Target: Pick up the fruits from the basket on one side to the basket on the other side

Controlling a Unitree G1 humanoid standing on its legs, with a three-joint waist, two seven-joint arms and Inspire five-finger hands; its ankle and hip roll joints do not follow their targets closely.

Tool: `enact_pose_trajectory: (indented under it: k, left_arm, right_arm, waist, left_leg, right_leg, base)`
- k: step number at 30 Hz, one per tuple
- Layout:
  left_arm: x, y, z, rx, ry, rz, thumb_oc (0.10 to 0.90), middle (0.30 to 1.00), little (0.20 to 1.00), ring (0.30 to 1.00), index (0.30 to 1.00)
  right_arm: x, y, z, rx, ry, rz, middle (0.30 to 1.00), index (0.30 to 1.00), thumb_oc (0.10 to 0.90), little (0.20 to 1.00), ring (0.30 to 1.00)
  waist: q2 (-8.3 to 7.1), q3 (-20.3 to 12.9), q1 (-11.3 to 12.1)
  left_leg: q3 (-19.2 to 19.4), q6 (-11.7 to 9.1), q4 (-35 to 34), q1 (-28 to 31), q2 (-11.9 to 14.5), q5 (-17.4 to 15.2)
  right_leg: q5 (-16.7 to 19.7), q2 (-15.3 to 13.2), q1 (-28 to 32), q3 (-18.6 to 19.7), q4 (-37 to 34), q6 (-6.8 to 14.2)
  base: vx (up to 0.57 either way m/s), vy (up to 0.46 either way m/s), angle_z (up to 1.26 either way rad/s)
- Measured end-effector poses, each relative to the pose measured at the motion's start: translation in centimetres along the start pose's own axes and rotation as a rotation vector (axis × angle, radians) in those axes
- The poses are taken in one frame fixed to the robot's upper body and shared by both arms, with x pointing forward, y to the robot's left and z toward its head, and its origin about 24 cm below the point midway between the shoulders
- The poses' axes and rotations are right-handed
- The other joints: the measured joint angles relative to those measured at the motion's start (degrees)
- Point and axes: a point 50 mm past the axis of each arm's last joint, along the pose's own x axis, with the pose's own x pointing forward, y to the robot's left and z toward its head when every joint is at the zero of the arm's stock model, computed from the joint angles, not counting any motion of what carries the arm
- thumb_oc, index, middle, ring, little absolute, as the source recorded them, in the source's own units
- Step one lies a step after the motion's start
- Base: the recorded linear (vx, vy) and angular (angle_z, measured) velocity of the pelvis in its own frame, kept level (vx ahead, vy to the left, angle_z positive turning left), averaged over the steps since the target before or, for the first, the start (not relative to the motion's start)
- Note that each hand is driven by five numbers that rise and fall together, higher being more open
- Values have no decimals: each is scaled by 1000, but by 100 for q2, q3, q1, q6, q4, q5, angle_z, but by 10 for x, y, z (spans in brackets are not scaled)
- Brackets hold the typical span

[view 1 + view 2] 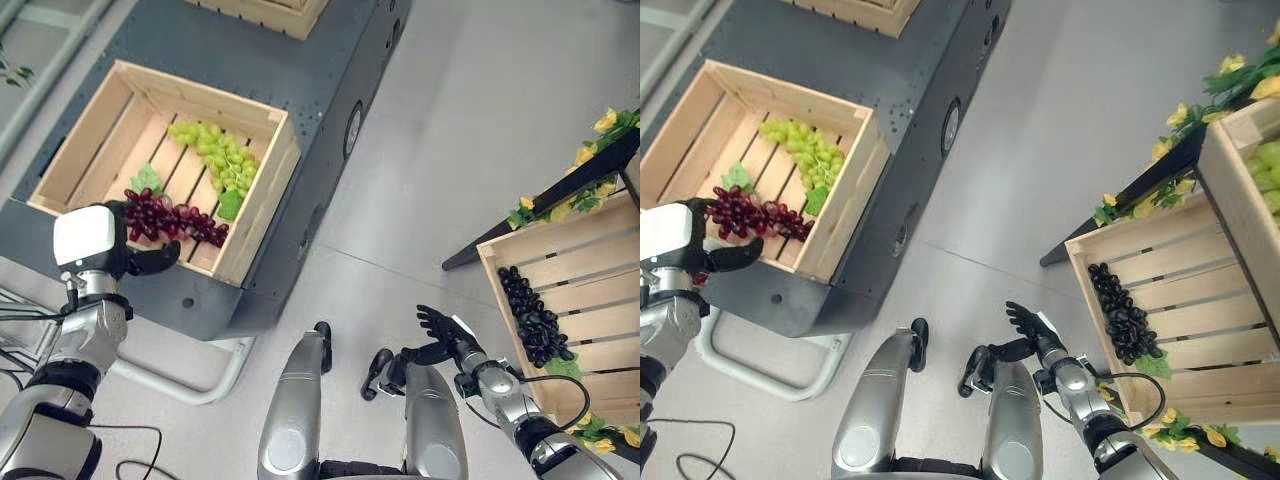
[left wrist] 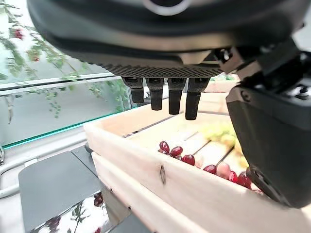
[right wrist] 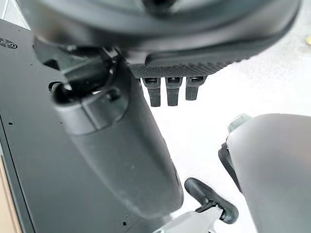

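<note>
We reach for the red grapes in the left crate

Low right of the frame, our right hand (image 1: 441,328) hangs idle over the floor, fingers loosely spread and empty. At left, our left hand (image 1: 112,243) sits at the near wall of the left crate (image 1: 262,192), fingers straight and thumb out beside the red grapes (image 1: 176,219), not yet closed; next we must curl round the bunch. Green grapes (image 1: 218,155) lie farther in; black grapes (image 1: 532,316) lie in the right crate (image 1: 590,245).
</note>
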Motion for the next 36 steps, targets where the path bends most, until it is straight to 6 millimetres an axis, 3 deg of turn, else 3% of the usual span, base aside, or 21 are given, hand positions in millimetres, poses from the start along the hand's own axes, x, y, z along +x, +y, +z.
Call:
enact_pose_trajectory:
  k: [14,20,28,36]
  left_arm:
    - [29,46,14,331,-178,118,800,900,900,900,900]
    - [43,71,22,536,-265,156,800,900,900,900,900]
    - [50,87,44,741,-393,77,800,900,900,900,900]
    - [55,89,49,759,-385,-32,800,900,900,900,900]
  right_arm:
    - [2,-8,7,-27,-16,-10,900,900,800,900,900]
    - [4,-7,10,-43,-19,0,900,900,800,900,900]
    - [3,-7,7,-47,-8,9,900,900,800,900,900]
    - [5,-7,11,-50,-17,21,900,900,800,900,900]
  waist:
    - [-132,9,-14]
    - [-338,2,-10]
    - [-414,-4,-21]
    - [-415,-4,-118]
  left_leg:
    - [-122,57,457,-613,8,-98]
    - [-207,70,607,-758,11,-158]
    - [-240,83,670,-862,8,-196]
    - [-236,128,779,-1033,10,-241]
  right_leg:
    - [-91,-33,-455,-88,326,41]
    - [-124,-45,-526,-150,405,28]
    - [-141,-49,-584,-166,411,40]
    - [-114,-53,-721,-173,453,64]
  base:
    - [3,19,3]
    - [28,-4,4]
    - [37,7,1]
    - [12,15,0]
